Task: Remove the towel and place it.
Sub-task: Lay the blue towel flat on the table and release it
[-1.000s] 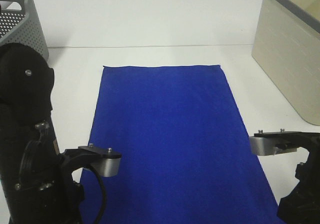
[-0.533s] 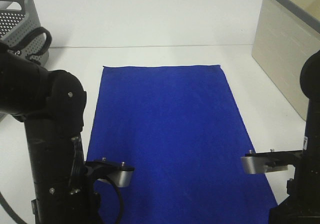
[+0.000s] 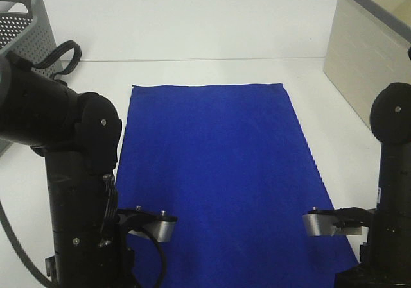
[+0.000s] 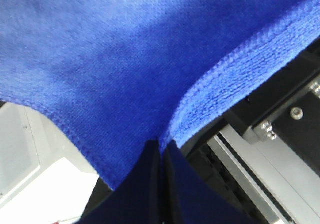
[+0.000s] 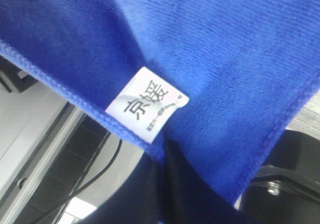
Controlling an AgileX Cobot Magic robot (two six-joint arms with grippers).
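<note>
High camera: you are looking at a white table (image 3: 192,31) bearing the blue towel (image 3: 218,172), which is lying spread out at centre. A grey perforated basket (image 3: 26,31) is sitting at ten o'clock and a beige bin (image 3: 372,76) at two.

Left wrist: your left gripper (image 4: 161,151) is pinching the towel's hem, jaws closed.

Right wrist: your right gripper (image 5: 165,156) is clamping the hem just beside the white label (image 5: 147,107).

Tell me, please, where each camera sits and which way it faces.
Exterior high: mounted high behind the arms, looking down over the table at the towel; left arm and right arm show at the near corners.
Left wrist: on the left arm, looking along the left fingers, shut on the towel's hem.
Right wrist: on the right arm, looking along the right fingers, shut on the edge beside the white label.
Shared: all three show the blue towel.
</note>
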